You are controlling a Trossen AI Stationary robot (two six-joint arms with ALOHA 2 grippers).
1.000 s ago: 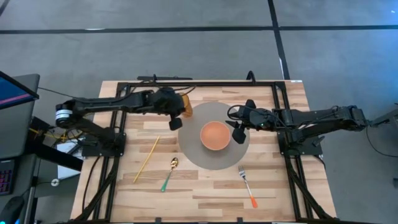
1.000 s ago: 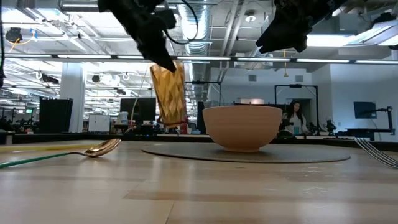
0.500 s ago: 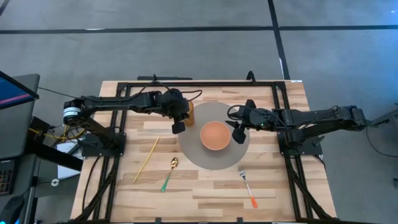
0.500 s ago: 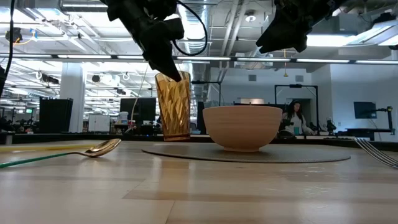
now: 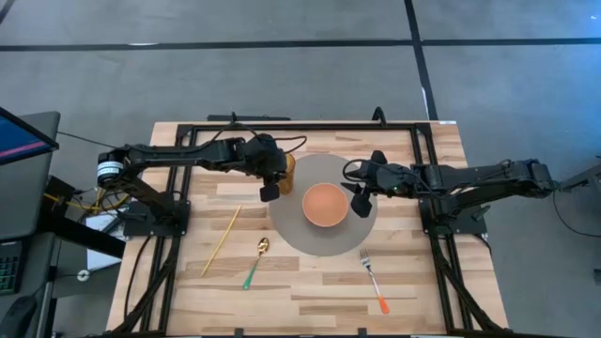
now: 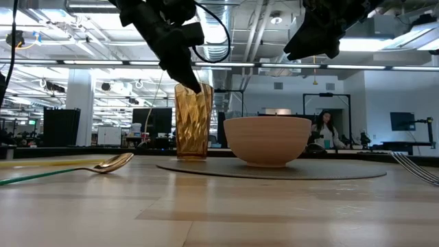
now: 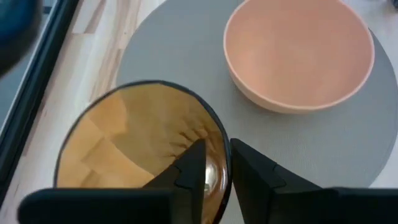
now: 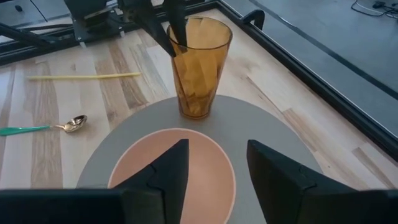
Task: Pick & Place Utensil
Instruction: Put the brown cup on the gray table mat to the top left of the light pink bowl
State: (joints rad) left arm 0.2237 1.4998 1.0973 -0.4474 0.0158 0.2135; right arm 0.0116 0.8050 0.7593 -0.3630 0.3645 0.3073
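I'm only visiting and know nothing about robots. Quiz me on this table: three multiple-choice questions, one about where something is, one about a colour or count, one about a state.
1. Where does the amber glass stand?
A. at the grey mat's edge, beside the bowl
B. inside the bowl
C. beside the fork

2. How many utensils with coloured handles lie on the table?
A. none
B. two
C. five

3. How is the glass?
A. on its side
B. upside down
C. upright

Answers: 1 A, the right wrist view shows it on the mat's rim behind the bowl. 2 B, the green-handled spoon and the orange-handled fork. 3 C, it stands with its mouth up, the left gripper at its rim.
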